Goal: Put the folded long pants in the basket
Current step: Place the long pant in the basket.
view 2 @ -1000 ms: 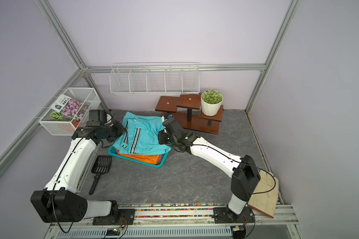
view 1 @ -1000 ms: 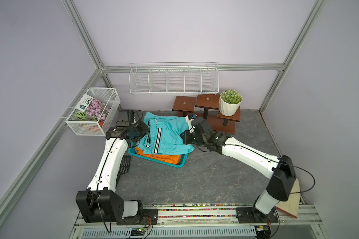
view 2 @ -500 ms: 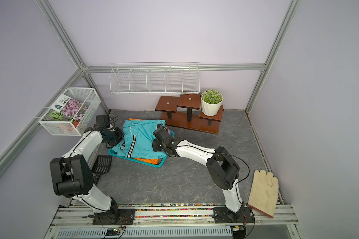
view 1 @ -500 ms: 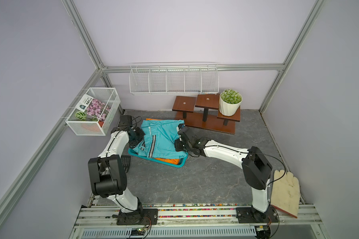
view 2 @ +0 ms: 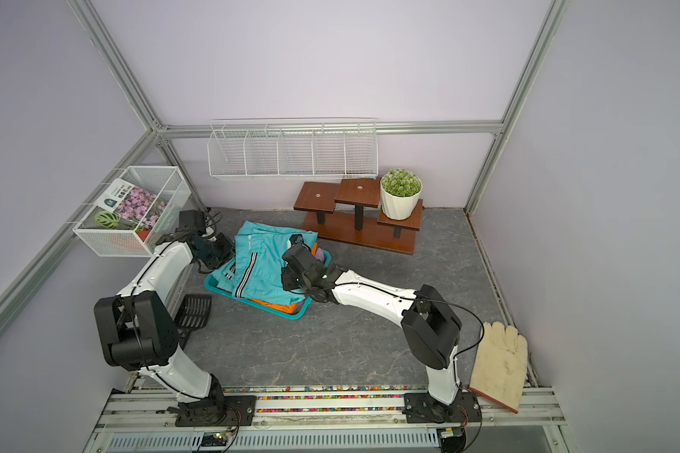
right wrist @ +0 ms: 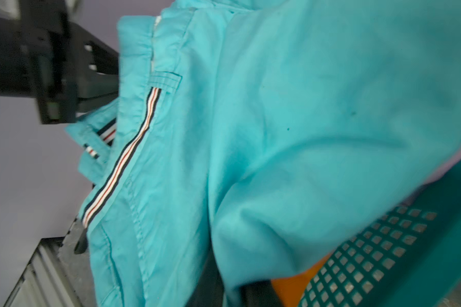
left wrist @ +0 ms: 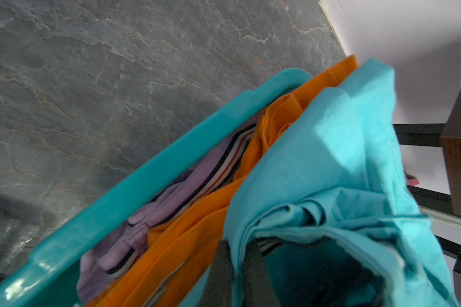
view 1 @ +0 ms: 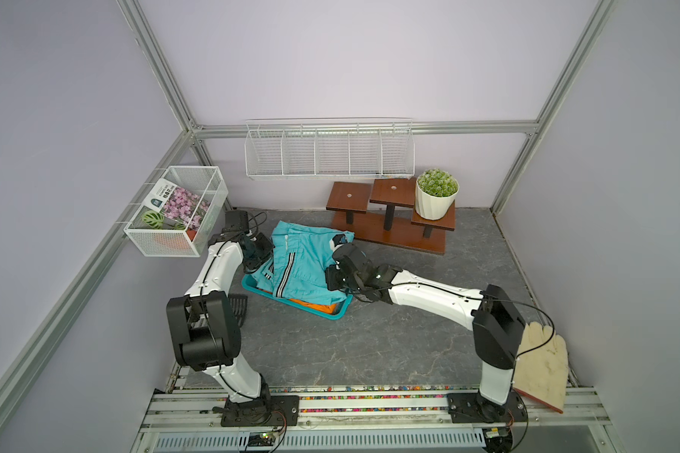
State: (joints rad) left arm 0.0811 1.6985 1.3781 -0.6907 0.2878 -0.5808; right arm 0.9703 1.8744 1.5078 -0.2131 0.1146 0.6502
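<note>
Three pants (left wrist: 330, 159), one basket (left wrist: 144, 183), one potted plant (view 1: 436, 194), one glove (view 1: 542, 364).

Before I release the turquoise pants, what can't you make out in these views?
- Left gripper: fingers blurred, cut off by the left wrist frame edge.
- Right gripper: tips wrapped in the turquoise pants, right wrist view.
- Basket floor: covered by cloth in every view.
- Beneath orange pants and lilac pants: hidden by the stack, all views.

Arms stretched forward, left hand (view 1: 266, 257) and right hand (view 1: 329, 279) clamped
</note>
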